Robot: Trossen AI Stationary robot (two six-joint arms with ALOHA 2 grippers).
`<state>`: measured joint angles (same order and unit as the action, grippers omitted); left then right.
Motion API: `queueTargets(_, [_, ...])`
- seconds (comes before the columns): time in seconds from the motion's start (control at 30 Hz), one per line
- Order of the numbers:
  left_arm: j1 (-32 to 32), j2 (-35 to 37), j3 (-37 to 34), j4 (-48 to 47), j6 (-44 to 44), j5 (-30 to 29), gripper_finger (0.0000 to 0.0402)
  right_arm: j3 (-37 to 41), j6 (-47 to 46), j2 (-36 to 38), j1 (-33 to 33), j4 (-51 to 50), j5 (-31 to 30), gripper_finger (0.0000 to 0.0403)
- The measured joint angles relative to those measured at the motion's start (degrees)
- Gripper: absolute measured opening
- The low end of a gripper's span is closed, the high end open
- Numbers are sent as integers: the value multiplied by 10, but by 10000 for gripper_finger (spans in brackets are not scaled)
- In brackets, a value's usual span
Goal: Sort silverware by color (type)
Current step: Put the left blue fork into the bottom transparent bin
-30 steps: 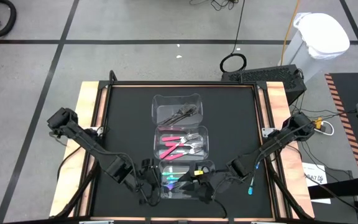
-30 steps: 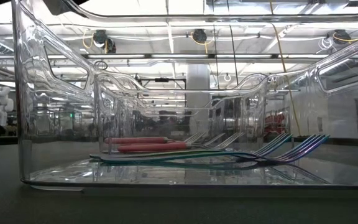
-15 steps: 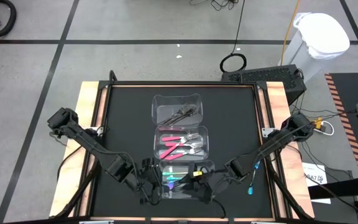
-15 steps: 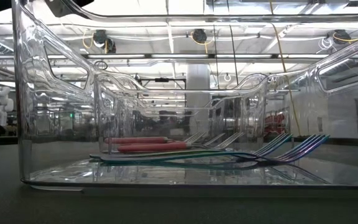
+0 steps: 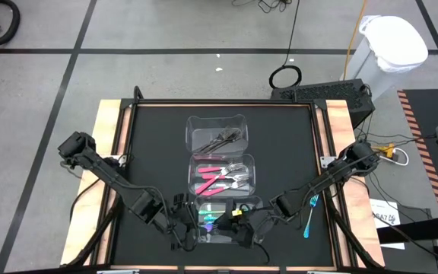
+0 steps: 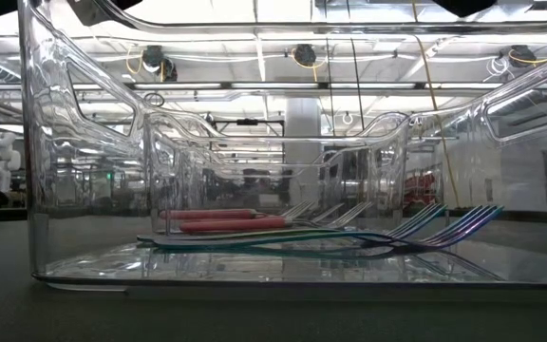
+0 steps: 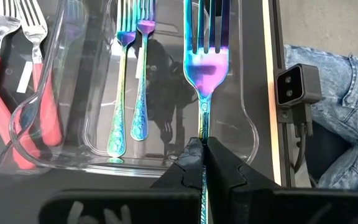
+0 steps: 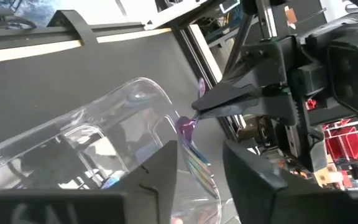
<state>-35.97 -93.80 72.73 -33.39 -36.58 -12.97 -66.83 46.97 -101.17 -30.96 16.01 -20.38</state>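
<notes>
Black matting covers the table, with three clear tubs lined down its middle and both arms crowded over the nearest one.

Pinched tight between the left gripper (image 7: 204, 151) fingers is the thin stem of a rainbow-sheened fork (image 7: 205, 59), tines pointing away over the tub (image 7: 248, 134), apparently so it drops beside two matching forks (image 7: 129, 93). Pink-handled forks (image 5: 217, 180) and grey ones (image 5: 223, 139) lie in tubs beyond. The right gripper (image 8: 199, 163) hangs part-open, holding nothing, its fingers either side of the tub's glossy rounded rim. A blue fork (image 5: 309, 217) lies loose nearby.
</notes>
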Motion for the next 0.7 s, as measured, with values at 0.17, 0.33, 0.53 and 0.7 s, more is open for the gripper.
queueTargets(0.17, [0, 0, 0, -1, 0, 0, 9, 0, -11, 0, 5, -11, 14, 60])
queueTargets(0.33, [0, 0, 0, -2, 4, -8, 11, 0, -12, 0, 5, -25, 25, 10])
queueTargets(0.53, [-1, 1, 0, 14, 56, -29, 18, 0, -10, 0, 5, -24, 23, 7])
queueTargets(0.7, [1, 1, 1, 41, 59, -63, 67, 0, 0, 1, 4, -22, 2, 3])
